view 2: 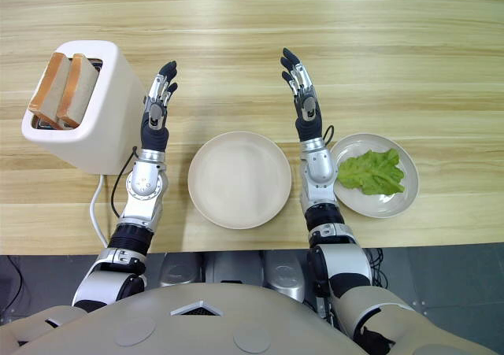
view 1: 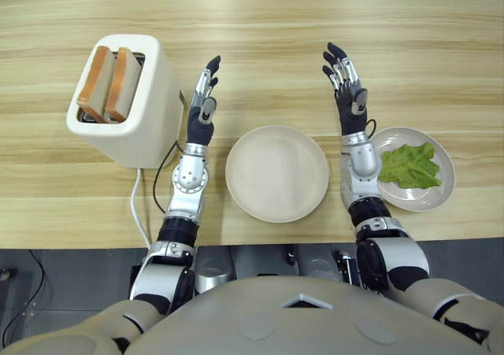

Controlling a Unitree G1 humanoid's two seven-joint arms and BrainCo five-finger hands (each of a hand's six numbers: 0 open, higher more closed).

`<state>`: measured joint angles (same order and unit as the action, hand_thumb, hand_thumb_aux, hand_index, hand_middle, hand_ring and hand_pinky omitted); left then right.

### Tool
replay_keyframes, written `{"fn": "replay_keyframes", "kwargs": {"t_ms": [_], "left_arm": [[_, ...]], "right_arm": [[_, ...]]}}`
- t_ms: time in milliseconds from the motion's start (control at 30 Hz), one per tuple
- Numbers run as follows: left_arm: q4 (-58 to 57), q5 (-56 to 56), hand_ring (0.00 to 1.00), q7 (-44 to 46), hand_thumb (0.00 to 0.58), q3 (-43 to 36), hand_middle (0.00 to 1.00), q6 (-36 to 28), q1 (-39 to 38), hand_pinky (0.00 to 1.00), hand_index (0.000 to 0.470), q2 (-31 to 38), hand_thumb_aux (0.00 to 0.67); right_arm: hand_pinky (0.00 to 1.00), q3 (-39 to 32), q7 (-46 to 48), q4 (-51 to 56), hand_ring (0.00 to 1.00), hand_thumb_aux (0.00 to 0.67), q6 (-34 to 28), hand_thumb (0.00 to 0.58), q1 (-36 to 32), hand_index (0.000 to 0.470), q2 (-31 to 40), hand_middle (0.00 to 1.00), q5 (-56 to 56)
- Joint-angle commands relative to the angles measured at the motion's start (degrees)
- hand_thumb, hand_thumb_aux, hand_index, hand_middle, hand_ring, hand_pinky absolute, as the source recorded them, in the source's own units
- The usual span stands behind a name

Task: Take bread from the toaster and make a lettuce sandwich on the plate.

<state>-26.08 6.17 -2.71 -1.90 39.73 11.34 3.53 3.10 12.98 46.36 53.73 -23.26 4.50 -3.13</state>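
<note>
Currently my left hand (view 1: 201,103) and right hand (view 1: 347,87), fingers straight and empty, flank the round beige plate (view 1: 277,174); boxy white toaster (view 1: 150,115) sits at ten o'clock.

Pale wooden counter above a dark floor.
The counter (view 1: 315,24) is light wood with long grain lines running side to side, and its near edge crosses the lower part of both views. A white cord (view 1: 135,201) trails across it toward that edge on the left. Below the edge lies grey floor (view 1: 71,280).
</note>
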Motion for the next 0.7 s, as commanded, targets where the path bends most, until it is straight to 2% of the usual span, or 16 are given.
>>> {"fn": "replay_keyframes", "kwargs": {"t_ms": [33, 433, 500, 567, 700], "left_arm": [[-0.5, 0.1, 0.0, -0.1, 0.0, 0.4, 0.0, 0.1, 0.0, 0.0, 0.0, 0.1, 0.0], [0.7, 1.3, 0.0, -0.8, 0.0, 0.5, 0.0, 0.2, -0.2, 0.0, 0.0, 0.6, 0.0], [5.9, 6.8, 0.0, -2.8, 0.0, 0.5, 0.0, -0.2, -1.4, 0.0, 0.0, 2.4, 0.0], [11.6, 18.6, 0.0, -5.0, 0.0, -0.6, 0.0, -2.1, -1.7, 0.0, 0.0, 7.0, 0.0], [23.0, 29.9, 0.0, -6.3, 0.0, 2.3, 0.0, -9.4, -2.7, 0.0, 0.0, 14.4, 0.0]], "right_arm": [[0.0, -0.2, 0.1, -0.1, 0.0, 0.0, -0.4, 0.0, 0.2, 0.0, -0.2, 0.0, 0.1], [0.0, -0.3, -0.1, 0.1, 0.0, 0.0, -0.2, 0.0, 0.2, 0.0, -0.3, 0.0, 0.3], [0.0, -0.3, 0.0, 0.4, 0.0, 0.0, -0.2, 0.0, 0.0, 0.0, -0.3, 0.0, 0.4], [0.0, -0.1, -0.1, 0.4, 0.0, 0.0, -0.2, 0.0, 0.0, 0.0, -0.1, 0.0, 0.3], [0.0, 0.0, -0.6, 0.1, 0.0, 0.0, -0.2, 0.0, 0.5, 0.0, 0.1, 0.0, 0.6]]}}
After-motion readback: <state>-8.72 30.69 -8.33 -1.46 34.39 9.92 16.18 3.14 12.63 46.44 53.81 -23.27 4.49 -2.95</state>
